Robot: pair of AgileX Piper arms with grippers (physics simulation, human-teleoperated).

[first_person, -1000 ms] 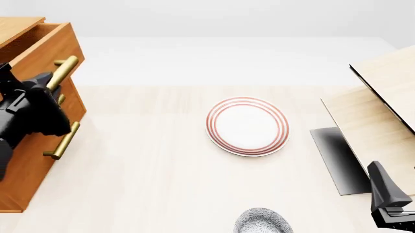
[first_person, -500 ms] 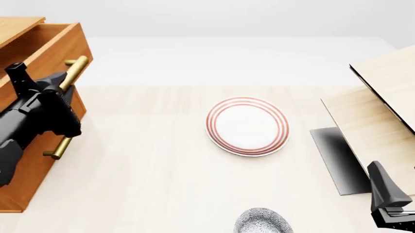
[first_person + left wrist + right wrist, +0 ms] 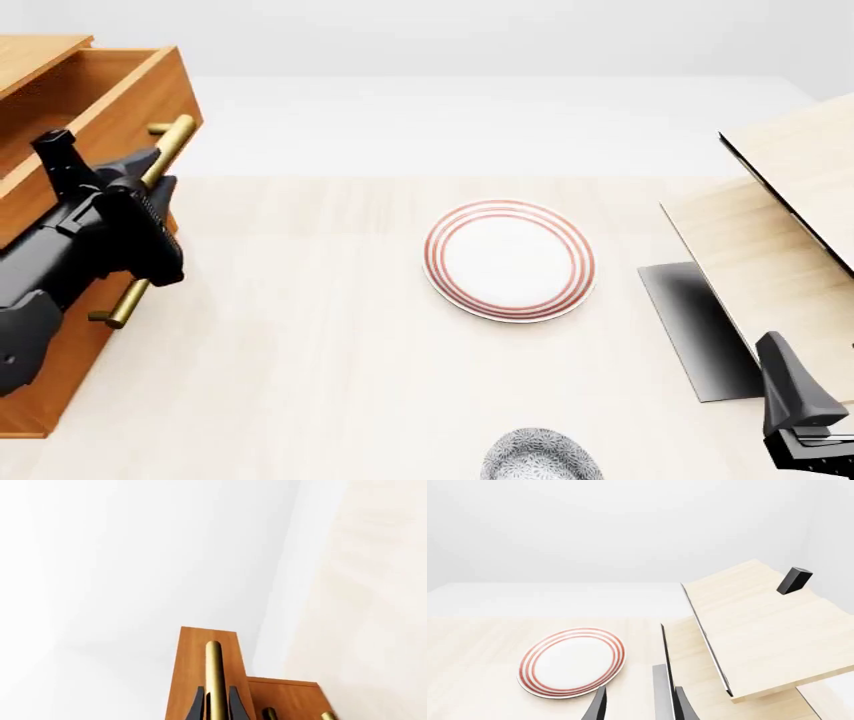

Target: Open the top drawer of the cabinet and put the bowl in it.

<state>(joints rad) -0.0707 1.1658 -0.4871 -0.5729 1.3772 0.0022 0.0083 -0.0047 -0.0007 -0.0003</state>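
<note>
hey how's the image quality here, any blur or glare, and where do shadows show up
Front view: sharp, flat even light; the one strong shadow is a dark patch on the table beside the pale wooden structure. Left wrist view: mostly washed-out white, though the brass handle stays crisp. Right wrist view: no blur, the plate shows no glare.

Bright, even, diffuse illumination throughout; all three renders are sharp, without blur, noise or edge distortion. The pale wooden tabletop (image 3: 334, 350) nearly washes out against the white background. A soft dark shadow lies beneath the pale wooden slanted structure (image 3: 774, 250). The brass bar handle (image 3: 214, 680) carries a mild lengthwise highlight.
</note>
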